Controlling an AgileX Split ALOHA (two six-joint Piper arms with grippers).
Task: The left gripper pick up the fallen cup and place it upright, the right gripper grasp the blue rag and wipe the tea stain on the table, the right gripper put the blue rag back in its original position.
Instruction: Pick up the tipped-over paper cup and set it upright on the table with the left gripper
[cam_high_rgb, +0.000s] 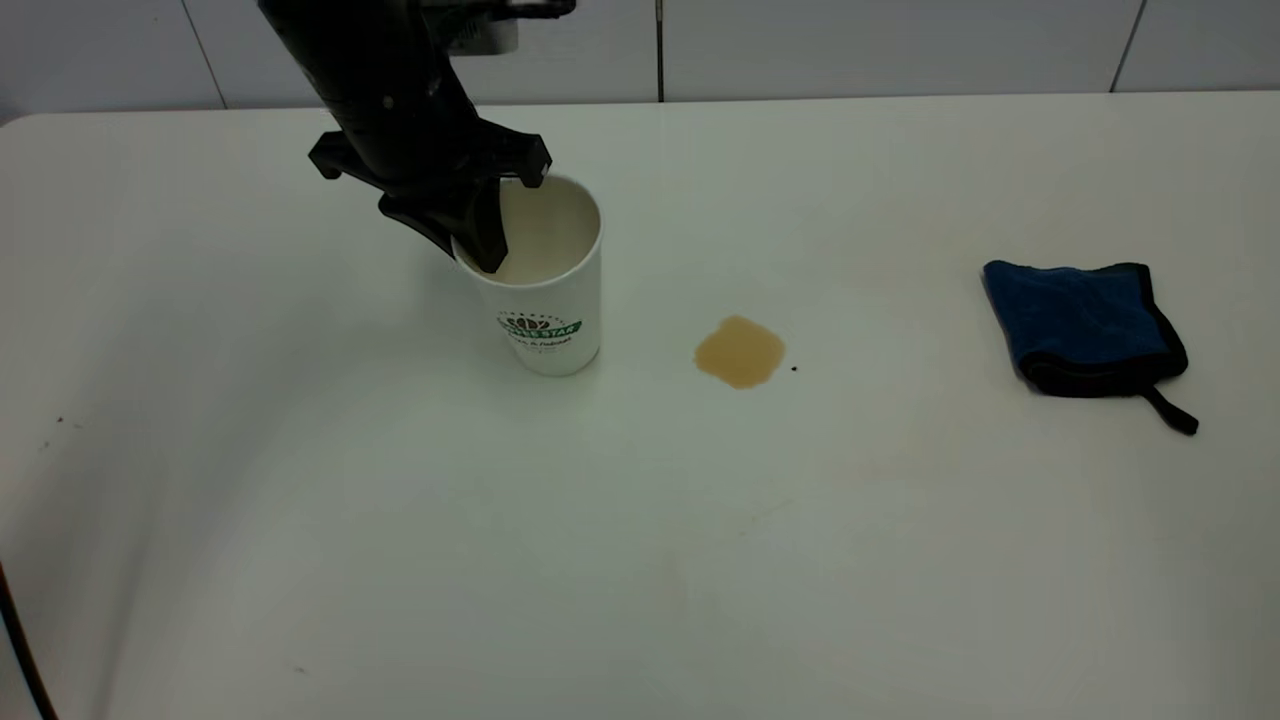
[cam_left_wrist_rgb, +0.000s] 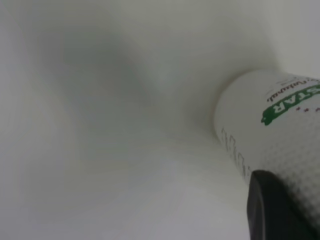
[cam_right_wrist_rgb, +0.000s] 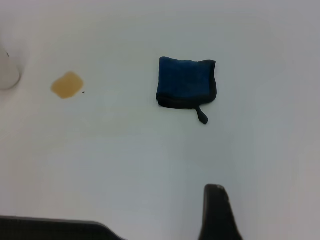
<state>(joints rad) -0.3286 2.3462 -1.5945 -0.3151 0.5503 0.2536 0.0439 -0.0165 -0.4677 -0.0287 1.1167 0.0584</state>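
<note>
Now, with the cup (cam_high_rgb: 545, 290) standing upright on the desk (cam_high_rgb: 640, 560) just beside the tea stain (cam_high_rgb: 740, 351), the left pincer (cam_high_rgb: 490, 235), clamped on its rim, should part gently and lift straight up, lest it tip the cup toward the stain.

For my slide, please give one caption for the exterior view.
Left claw grips the upright cup's rim; tea stain and blue rag wait.
</note>
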